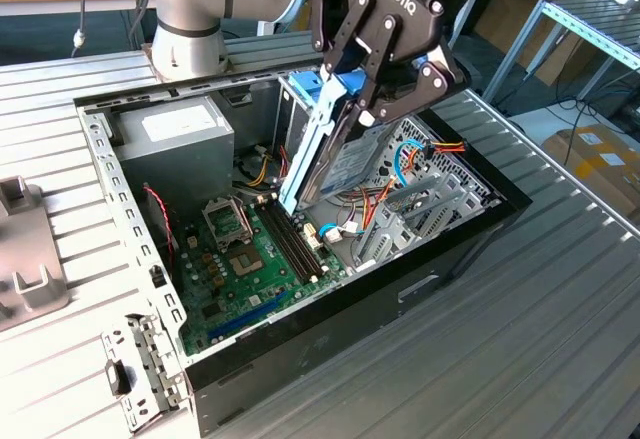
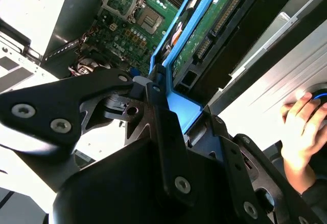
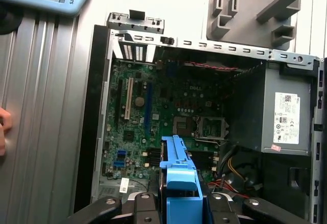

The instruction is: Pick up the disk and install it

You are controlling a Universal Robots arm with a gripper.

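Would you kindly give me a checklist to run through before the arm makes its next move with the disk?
1. Grip: the end effector is shut on the disk. Ok.
2. Disk seated: it hangs steeply tilted over the open case. Not ok.
3. Lower end of the disk clear of the motherboard: cannot tell.
4. Path free of cables: loose ones lie by the cage under the disk. Not ok.
5. Hand outside the case, as the second wrist view shows. Ok.
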